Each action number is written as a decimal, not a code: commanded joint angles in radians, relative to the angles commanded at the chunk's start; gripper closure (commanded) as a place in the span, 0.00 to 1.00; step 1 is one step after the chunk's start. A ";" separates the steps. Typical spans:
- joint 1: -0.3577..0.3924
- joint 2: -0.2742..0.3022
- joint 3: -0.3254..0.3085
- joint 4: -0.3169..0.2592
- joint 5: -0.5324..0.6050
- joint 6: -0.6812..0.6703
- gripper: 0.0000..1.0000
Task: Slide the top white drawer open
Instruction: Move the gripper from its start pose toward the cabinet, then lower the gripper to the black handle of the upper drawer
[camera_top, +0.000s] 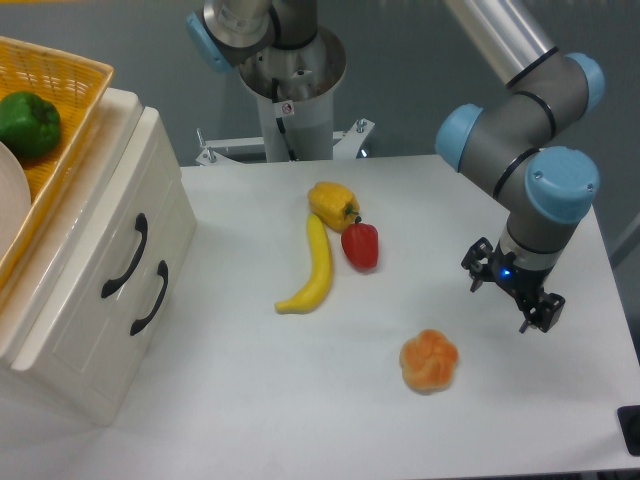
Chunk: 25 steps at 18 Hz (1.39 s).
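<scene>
A white table (250, 400) stands before a dull grey-blue wall (400, 60) under even light.
</scene>
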 joint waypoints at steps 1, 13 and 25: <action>-0.005 0.008 -0.011 0.000 0.003 -0.044 0.00; -0.080 0.143 -0.160 -0.005 -0.089 -0.351 0.00; -0.347 0.232 -0.140 -0.006 -0.055 -0.812 0.00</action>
